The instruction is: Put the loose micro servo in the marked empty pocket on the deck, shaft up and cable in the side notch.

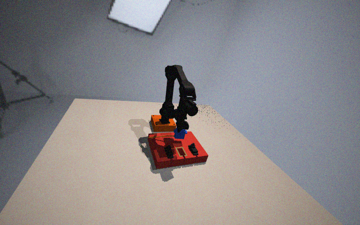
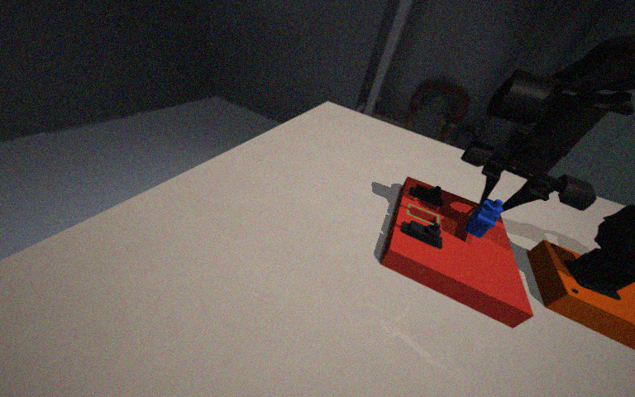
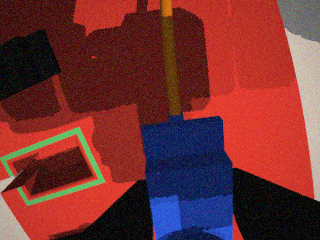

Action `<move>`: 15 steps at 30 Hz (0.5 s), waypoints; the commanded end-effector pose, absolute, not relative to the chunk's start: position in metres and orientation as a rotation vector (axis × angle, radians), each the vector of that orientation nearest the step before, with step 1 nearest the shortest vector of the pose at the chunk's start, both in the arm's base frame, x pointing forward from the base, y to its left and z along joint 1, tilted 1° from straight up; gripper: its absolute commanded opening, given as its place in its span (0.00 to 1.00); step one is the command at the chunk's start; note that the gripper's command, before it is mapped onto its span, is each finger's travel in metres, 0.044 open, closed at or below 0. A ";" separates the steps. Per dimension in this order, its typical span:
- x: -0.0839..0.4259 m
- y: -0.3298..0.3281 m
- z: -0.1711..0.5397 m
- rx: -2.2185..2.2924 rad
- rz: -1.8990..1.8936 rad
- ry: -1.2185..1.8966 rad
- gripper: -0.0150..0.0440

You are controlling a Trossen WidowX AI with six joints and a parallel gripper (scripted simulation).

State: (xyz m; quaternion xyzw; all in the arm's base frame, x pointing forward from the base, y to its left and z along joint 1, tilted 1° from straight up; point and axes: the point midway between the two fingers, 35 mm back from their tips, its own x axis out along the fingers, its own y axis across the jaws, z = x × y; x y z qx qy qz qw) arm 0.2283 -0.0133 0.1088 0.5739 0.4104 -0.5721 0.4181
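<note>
The gripper (image 2: 497, 202) pinches the blue micro servo (image 2: 484, 217) between its fingers above the red deck (image 2: 468, 266), near the desk's far edge, its orange cable (image 3: 167, 40) trailing across the deck. The green-outlined pocket (image 2: 423, 214) lies apart, flanked closely by two black servos (image 2: 422, 231), with the arm's orange base (image 2: 580, 294) just beside the deck.

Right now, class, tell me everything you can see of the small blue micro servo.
The small blue boxy micro servo looks like plain plastic, with a round blue stub at one end, nearest the wrist camera, and a thin orange cable trailing from the other. The black hand is shut on it, one dark finger on each side. It is tilted, lifted above the flat red deck near the deck's edge closest to the orange arm base. It is not in the green-outlined pocket.
</note>
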 end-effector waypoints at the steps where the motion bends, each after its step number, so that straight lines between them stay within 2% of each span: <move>1: 0.229 -0.013 0.109 1.366 -1.355 1.090 0.25; 15: 0.229 -0.013 0.109 1.004 -0.998 1.315 0.25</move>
